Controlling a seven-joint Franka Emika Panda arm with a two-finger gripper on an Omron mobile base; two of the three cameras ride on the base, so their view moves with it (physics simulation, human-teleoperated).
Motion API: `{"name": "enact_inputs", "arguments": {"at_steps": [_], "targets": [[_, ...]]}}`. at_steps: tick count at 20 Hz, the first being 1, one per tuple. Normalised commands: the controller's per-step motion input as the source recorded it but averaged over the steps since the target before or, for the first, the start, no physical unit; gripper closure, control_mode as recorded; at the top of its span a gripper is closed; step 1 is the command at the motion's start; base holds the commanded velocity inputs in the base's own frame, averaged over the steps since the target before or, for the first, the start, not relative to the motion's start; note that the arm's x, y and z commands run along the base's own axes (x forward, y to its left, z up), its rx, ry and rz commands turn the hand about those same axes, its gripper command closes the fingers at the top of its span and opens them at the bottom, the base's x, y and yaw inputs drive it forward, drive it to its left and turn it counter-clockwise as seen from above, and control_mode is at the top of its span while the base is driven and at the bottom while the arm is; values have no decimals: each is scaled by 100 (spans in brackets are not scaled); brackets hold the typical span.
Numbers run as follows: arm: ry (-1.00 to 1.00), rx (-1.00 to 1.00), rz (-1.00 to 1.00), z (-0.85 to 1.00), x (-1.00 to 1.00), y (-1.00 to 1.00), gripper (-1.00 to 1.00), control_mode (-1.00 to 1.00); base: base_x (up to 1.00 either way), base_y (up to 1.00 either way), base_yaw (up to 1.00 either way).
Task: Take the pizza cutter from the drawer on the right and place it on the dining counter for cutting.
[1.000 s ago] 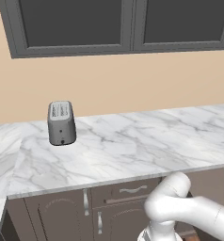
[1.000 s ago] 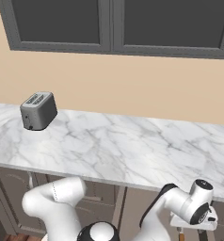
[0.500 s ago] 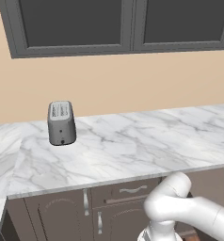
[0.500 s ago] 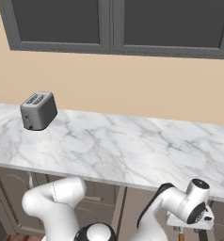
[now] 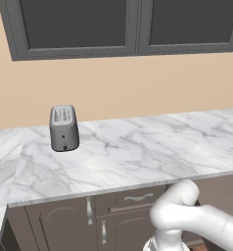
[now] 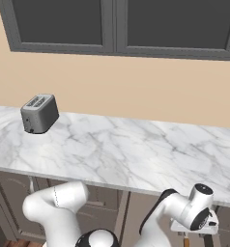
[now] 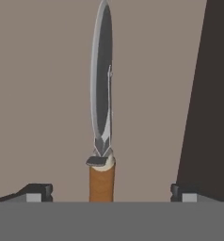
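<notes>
Now 1 pizza cutter (image 7: 103, 108) edge-on on drawer (image 7: 48, 94) floor, betw 2 spread fingers (image 7: 38, 192), untouched.

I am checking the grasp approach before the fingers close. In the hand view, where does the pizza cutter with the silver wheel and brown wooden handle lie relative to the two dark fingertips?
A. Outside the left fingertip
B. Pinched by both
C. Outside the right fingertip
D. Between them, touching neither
D: the brown wooden handle of the pizza cutter sits midway in the open gripper, clear of both fingertips.
</notes>
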Motion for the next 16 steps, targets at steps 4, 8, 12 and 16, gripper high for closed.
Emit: {"name": "enact_inputs", "arguments": {"at_steps": [4, 8, 12, 16], "targets": [[0, 0, 0, -22, -4, 9, -100, -100, 0, 0, 0], [0, 0, 0, -27, -10, 7, -100, -100, 0, 0, 0], [-1, 0, 0, -2, -16, 6, -100, -100, 0, 0, 0], [-8, 0, 0, 0, -24, 7, -100, -100, 0, 0, 0]]}}
